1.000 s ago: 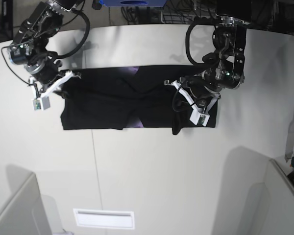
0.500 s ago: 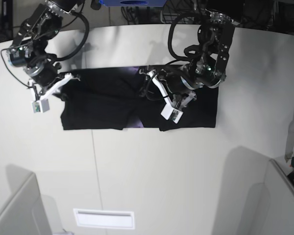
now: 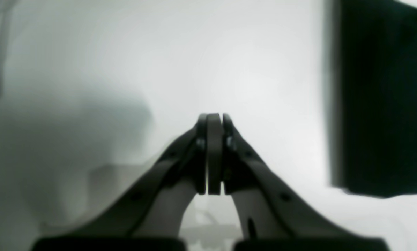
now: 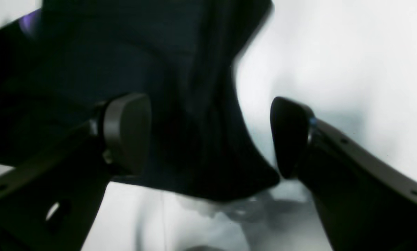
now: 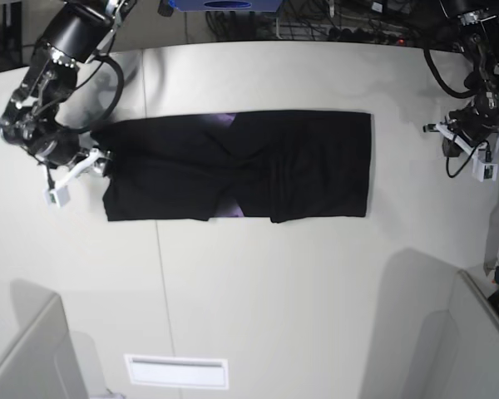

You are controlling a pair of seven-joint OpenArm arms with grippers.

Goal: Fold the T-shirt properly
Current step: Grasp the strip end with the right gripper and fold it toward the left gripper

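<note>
The black T-shirt (image 5: 233, 166) lies on the white table (image 5: 274, 283) as a flat horizontal band, with slivers of purple print (image 5: 225, 119) showing at its middle. My right gripper (image 5: 96, 163) is at the shirt's left edge. In the right wrist view it (image 4: 208, 136) is open, with a fold of the black cloth (image 4: 194, 104) between its fingers (image 4: 124, 132). My left gripper (image 5: 442, 130) is off the shirt to the right. In the left wrist view it (image 3: 213, 118) is shut and empty over bare table, with the shirt's edge (image 3: 379, 104) to its right.
Grey partition panels stand at the lower left (image 5: 25, 357) and lower right (image 5: 474, 341). A white slot plate (image 5: 176, 371) sits near the table's front edge. Cables and a blue object (image 5: 224, 4) lie beyond the far edge.
My left gripper has left the shirt's middle and swung far right, off the cloth, and the shirt's right half now lies flat. My right gripper has dropped slightly along the left edge.
</note>
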